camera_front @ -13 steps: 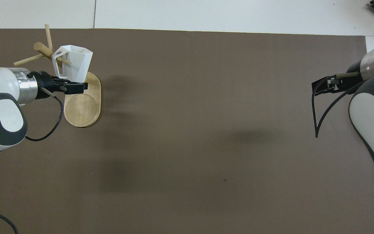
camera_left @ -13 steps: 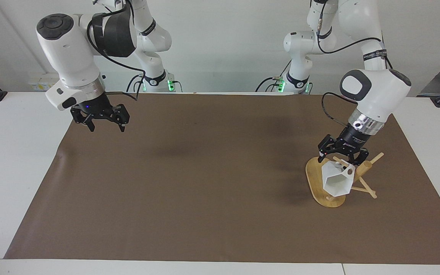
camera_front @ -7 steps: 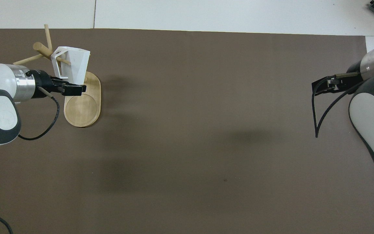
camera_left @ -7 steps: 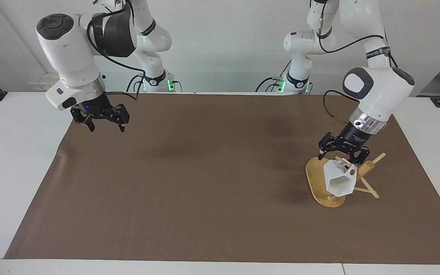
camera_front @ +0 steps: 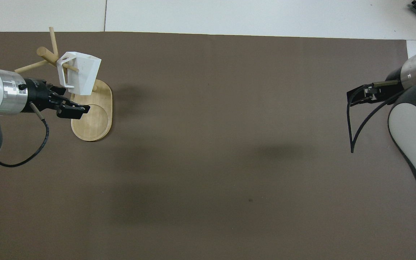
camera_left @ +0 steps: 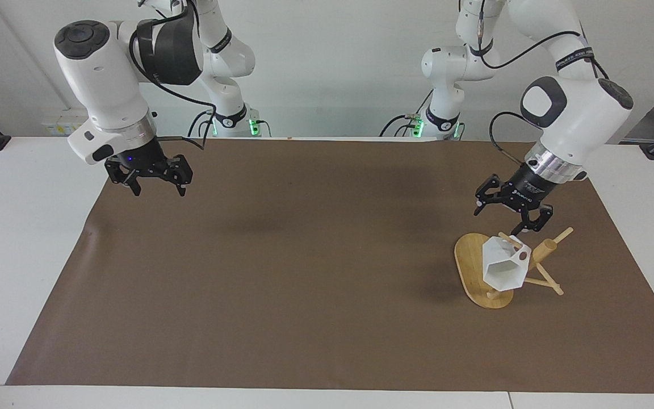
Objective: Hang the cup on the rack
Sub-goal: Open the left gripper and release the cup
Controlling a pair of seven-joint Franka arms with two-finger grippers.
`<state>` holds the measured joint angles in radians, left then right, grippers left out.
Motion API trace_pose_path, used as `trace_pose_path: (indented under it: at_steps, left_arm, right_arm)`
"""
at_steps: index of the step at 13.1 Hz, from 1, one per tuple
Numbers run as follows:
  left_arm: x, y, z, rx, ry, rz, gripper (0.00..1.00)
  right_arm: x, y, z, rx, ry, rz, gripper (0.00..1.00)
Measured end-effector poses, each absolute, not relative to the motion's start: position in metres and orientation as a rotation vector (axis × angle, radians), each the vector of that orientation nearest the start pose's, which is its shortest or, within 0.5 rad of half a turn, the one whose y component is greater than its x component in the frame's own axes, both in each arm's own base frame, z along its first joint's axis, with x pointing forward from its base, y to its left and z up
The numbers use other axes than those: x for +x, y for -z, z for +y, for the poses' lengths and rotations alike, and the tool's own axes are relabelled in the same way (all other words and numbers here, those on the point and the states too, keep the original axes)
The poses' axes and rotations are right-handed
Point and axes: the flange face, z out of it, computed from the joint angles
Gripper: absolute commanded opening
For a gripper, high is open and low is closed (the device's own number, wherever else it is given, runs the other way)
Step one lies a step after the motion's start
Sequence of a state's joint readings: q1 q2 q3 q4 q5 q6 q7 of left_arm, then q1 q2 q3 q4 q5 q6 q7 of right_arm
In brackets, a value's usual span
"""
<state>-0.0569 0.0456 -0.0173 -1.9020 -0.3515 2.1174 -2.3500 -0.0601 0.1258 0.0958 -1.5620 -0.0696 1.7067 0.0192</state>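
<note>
The cup is hanging by its handle on a peg of the rack, beside the empty, spread left gripper (the nearer one); the spread right gripper is waiting over the bench's other end.

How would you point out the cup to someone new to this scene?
Find the bamboo rack on the brown mat, at the left arm's end of the table. The cup hangs from one of its pegs: white, faceted, the only non-wooden thing there.

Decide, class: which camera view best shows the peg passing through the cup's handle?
The overhead view: the cup hangs side-on, its open handle threaded by a rack peg. The facing view shows mostly the cup's mouth, with the handle partly hiding the peg.
</note>
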Motion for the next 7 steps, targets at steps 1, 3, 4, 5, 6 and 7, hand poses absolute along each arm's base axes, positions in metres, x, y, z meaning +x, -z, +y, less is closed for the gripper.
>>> trace_pose_path:
  at_steps: [1,3,4,5,6,7]
  left_arm:
    - [0.583,-0.499,-0.060,1.074,0.335,2.641,1.00]
    - [0.575,-0.511,-0.061,1.256,0.319,2.559,1.00]
    - [0.570,-0.516,-0.061,1.358,0.304,2.515,1.00]
    - [0.566,-0.520,-0.060,1.467,0.276,2.468,1.00]
    - [0.563,-0.524,-0.060,1.579,0.250,2.418,1.00]
    - [0.560,-0.529,-0.062,1.698,0.237,2.350,1.00]
  right_arm:
    - [0.602,-0.568,0.012,-3.198,0.034,-0.039,1.00]
    - [0.602,-0.568,0.012,-3.198,0.034,-0.039,1.00]
    - [0.602,-0.568,0.012,-3.198,0.034,-0.039,1.00]
    - [0.602,-0.568,0.012,-3.198,0.034,-0.039,1.00]
    - [0.602,-0.568,0.012,-3.198,0.034,-0.039,1.00]
    - [0.602,-0.568,0.012,-3.198,0.034,-0.039,1.00]
